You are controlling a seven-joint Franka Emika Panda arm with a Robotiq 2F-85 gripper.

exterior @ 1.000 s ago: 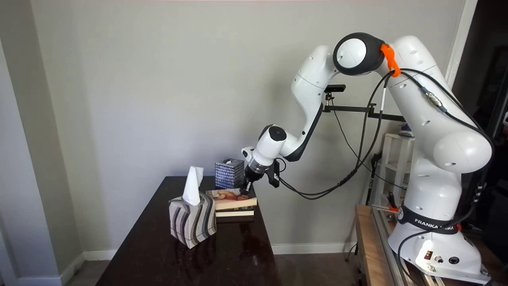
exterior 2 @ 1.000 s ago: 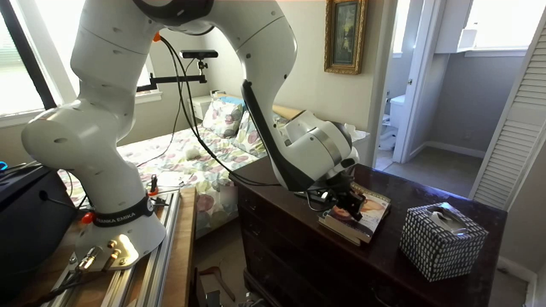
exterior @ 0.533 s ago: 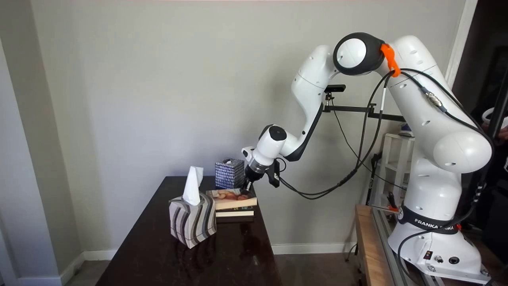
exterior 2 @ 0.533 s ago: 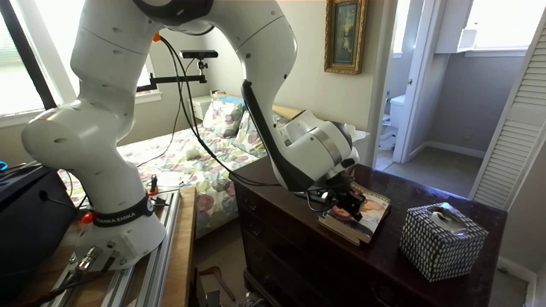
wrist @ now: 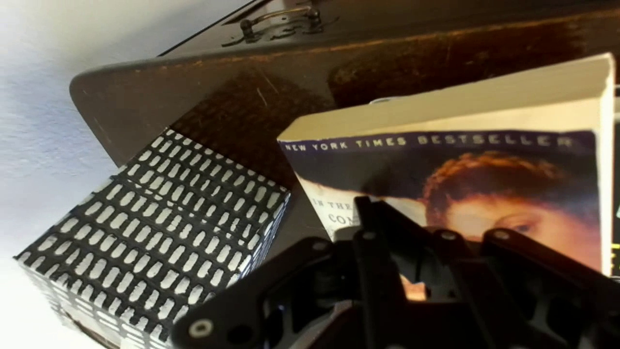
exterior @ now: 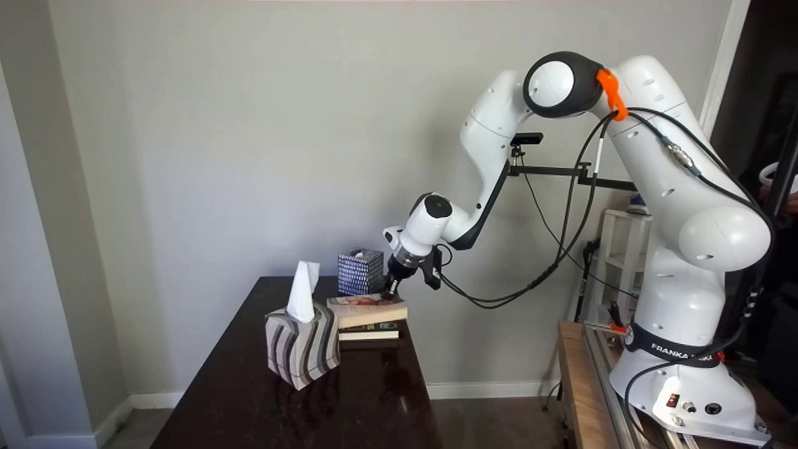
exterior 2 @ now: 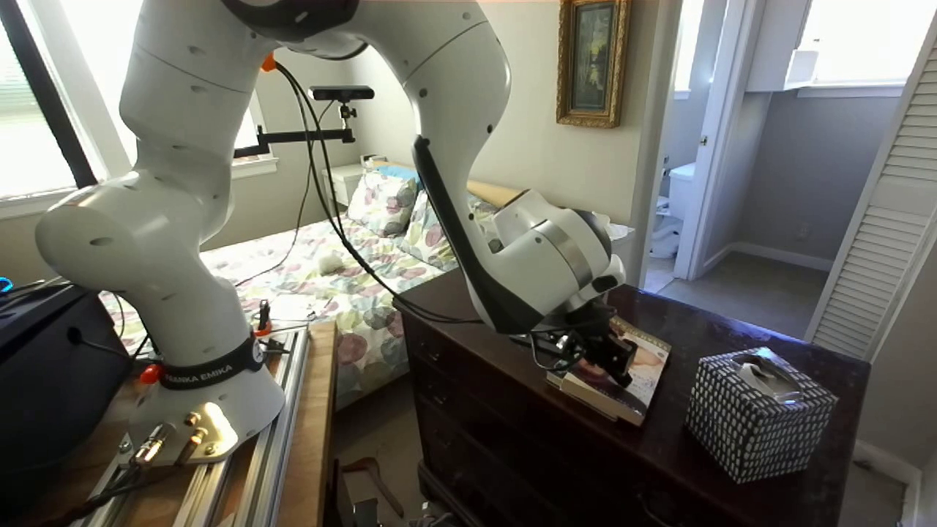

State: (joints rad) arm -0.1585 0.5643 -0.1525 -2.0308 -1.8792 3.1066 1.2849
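My gripper (exterior: 389, 295) points down at the cover of the upper book (exterior: 374, 312) and seems to touch it. In the wrist view its black fingertips (wrist: 372, 201) are together over the cover, with nothing seen held between them. The upper book (wrist: 508, 189) shows a dark cover with a face and the words "New York Times Bestseller". It lies on a lower book (exterior: 369, 335), slightly turned against it. The gripper (exterior 2: 626, 369) hides part of the cover. A black-and-white patterned tissue box (wrist: 160, 232) stands beside the books; it shows in both exterior views (exterior: 360, 272) (exterior 2: 761, 413).
Books and boxes stand on a dark wooden dresser (exterior: 349, 411). A striped tissue box (exterior: 303, 346) with a raised tissue stands beside the books. A wall is behind the dresser. A bed (exterior 2: 293, 271) lies beyond it. Cables (exterior: 486, 305) hang from the arm.
My gripper has risen slightly and moved slightly back toward the robot base. The upper book has shifted the same way and turned a little over the lower book, which has stayed.
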